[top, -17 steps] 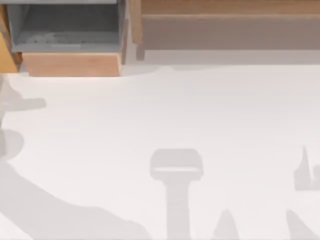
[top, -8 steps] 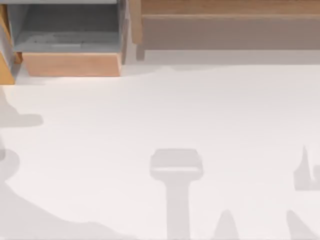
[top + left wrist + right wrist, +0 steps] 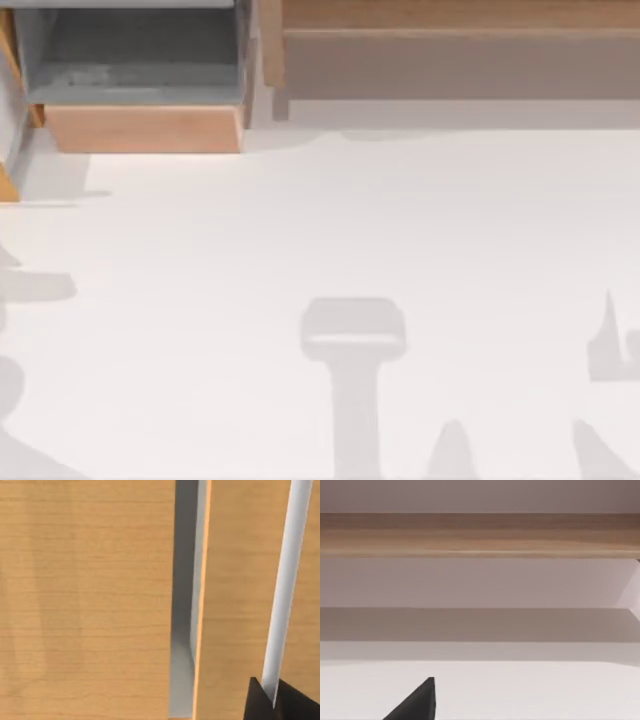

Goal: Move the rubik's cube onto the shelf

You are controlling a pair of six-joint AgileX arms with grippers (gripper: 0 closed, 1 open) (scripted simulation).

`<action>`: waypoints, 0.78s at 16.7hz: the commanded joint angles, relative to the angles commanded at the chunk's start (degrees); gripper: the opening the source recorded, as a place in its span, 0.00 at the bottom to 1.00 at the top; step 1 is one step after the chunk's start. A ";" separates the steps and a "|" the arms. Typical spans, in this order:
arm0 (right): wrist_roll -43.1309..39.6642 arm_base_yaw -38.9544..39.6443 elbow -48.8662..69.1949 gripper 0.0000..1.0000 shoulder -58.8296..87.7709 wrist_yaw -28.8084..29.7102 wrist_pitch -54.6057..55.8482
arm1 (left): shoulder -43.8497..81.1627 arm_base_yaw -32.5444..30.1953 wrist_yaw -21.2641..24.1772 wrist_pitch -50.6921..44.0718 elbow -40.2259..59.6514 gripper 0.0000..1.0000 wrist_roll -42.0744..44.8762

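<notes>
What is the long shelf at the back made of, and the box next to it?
The shelf looks like light-brown wood with a matte finish: faint grain lines run along it. Its front edge is light-brown wood too. The box also looks wooden at its front, with a smooth grey lining inside.

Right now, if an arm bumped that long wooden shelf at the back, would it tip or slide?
Probably no tipping: the shelf is long and wide, and its side post seems to stand on the table. It looks like stiff wood, so it should not flex. It is likely heavy enough that a light nudge hardly shifts it.
</notes>
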 joint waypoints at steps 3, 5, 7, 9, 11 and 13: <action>0.00 0.00 0.00 1.00 0.00 0.00 0.00 | -1.36 1.36 1.22 1.58 -1.94 0.00 0.11; 0.00 0.00 0.00 1.00 0.00 0.00 0.00 | -1.36 1.36 1.22 1.58 -1.94 0.00 0.11; 0.00 0.00 0.00 1.00 0.00 0.00 0.00 | -1.25 1.13 1.21 1.67 -1.92 0.00 0.22; 0.00 0.00 0.00 1.00 0.00 0.00 0.00 | -2.13 2.47 2.43 2.95 -4.06 0.00 0.41; 0.00 0.00 0.00 1.00 0.00 0.00 0.00 | -3.41 4.50 4.55 4.96 -7.71 0.00 0.41; 0.00 0.00 0.00 1.00 0.00 0.00 0.00 | -4.93 6.64 6.71 7.07 -11.67 0.00 0.42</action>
